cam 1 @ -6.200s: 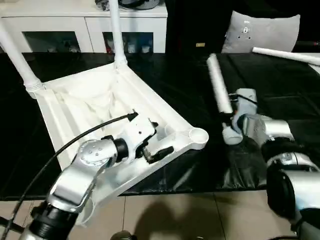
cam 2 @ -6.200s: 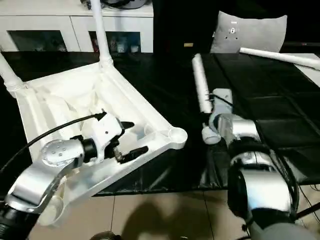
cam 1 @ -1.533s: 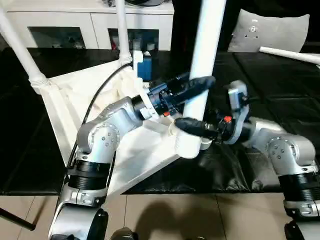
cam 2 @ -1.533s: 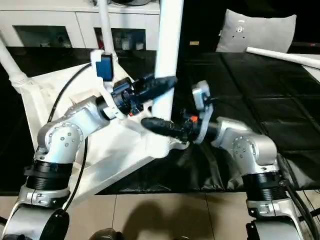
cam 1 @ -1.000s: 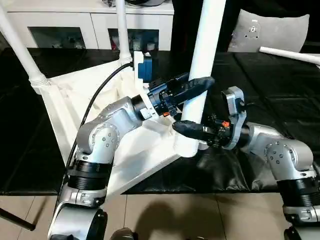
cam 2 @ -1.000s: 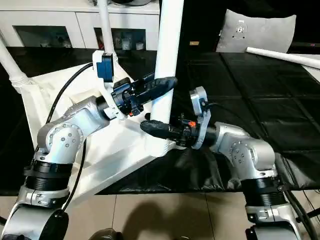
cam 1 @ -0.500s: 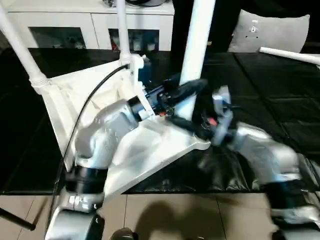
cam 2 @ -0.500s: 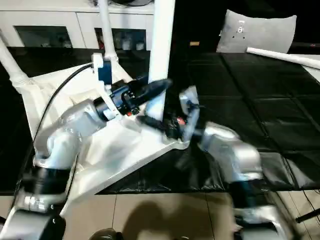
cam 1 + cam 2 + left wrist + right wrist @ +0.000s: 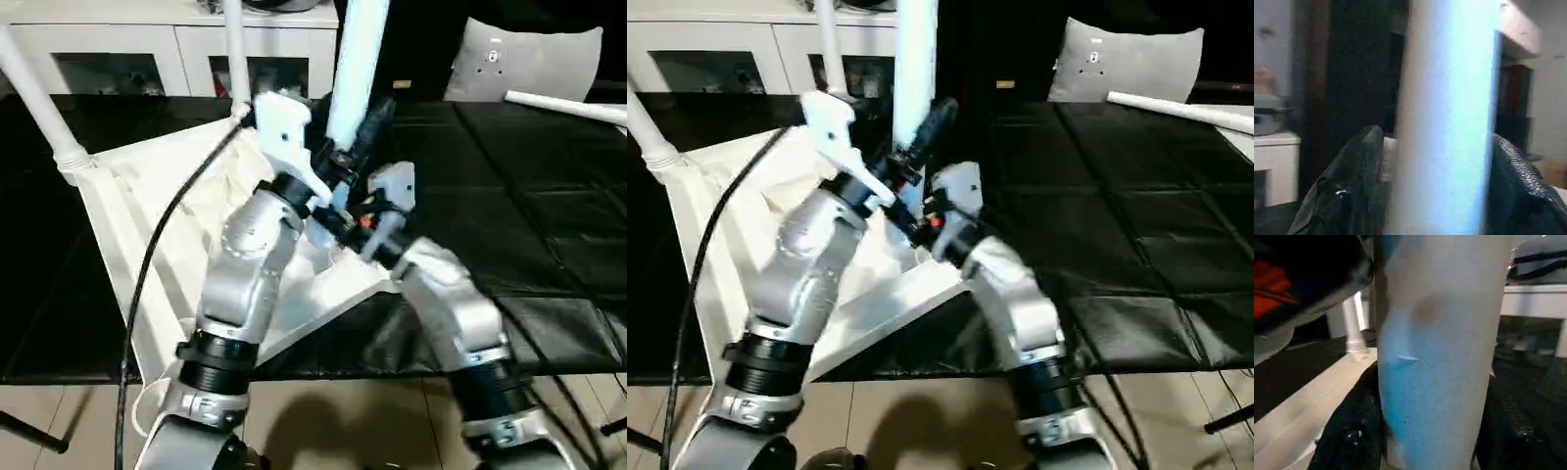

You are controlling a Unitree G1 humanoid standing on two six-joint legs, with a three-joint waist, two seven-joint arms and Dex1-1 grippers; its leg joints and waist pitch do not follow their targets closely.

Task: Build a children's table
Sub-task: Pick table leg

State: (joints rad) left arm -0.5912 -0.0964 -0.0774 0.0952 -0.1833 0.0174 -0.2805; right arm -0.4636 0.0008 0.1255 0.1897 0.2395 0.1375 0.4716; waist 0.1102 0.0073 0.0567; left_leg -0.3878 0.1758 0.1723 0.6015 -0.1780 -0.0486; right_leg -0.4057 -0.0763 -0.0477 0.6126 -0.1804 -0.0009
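The upturned tabletop [image 9: 147, 196] lies tilted on the black work surface [image 9: 549, 196], two legs [image 9: 39, 98] standing in its far corners. A third leg [image 9: 355, 69] stands upright at the near corner, the right gripper [image 9: 333, 220] closed around it and the left gripper still open around it.

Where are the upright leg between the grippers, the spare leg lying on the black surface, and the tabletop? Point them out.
upright leg [image 9: 355, 69]: left eye view, shaft above the grippers.
spare leg [image 9: 563, 105]: left eye view, mid-shaft.
tabletop [image 9: 127, 230]: left eye view, ribbed underside.
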